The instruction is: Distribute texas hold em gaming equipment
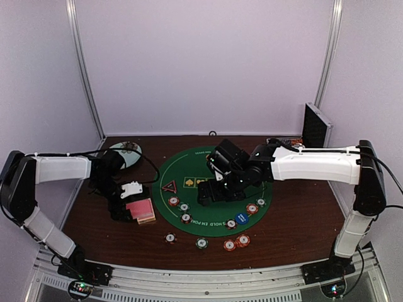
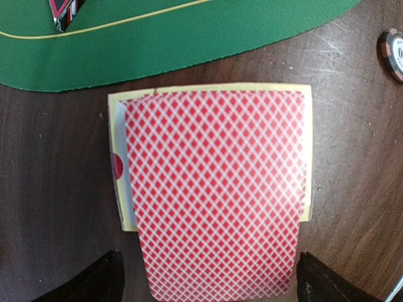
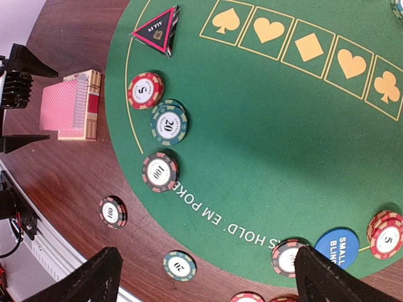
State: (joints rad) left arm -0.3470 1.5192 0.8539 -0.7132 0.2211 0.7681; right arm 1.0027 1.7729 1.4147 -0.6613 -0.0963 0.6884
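The stack of pink-backed playing cards [image 2: 214,189] lies on the wood left of the green mat [image 1: 217,165]. Its top card juts out toward the left wrist camera. My left gripper [image 2: 208,280] is open, one fingertip [image 2: 107,280] on each side of that card's near end, with a gap on both sides. My right gripper [image 3: 208,277] hangs open over the mat's front edge, holding nothing. Below it lie a "100" chip [image 3: 160,171], a "20" chip [image 3: 169,123], a red "5" chip [image 3: 145,90] and the blue disc [image 3: 337,247]. The black-red triangle marker [image 3: 157,28] sits at the mat's left.
More chips lie on the bare wood in front of the mat [image 1: 201,243], [image 1: 170,238], [image 1: 236,242]. A pale blue plate [image 1: 123,153] sits at the back left. The silver-black case [image 1: 315,126] stands upright at the back right.
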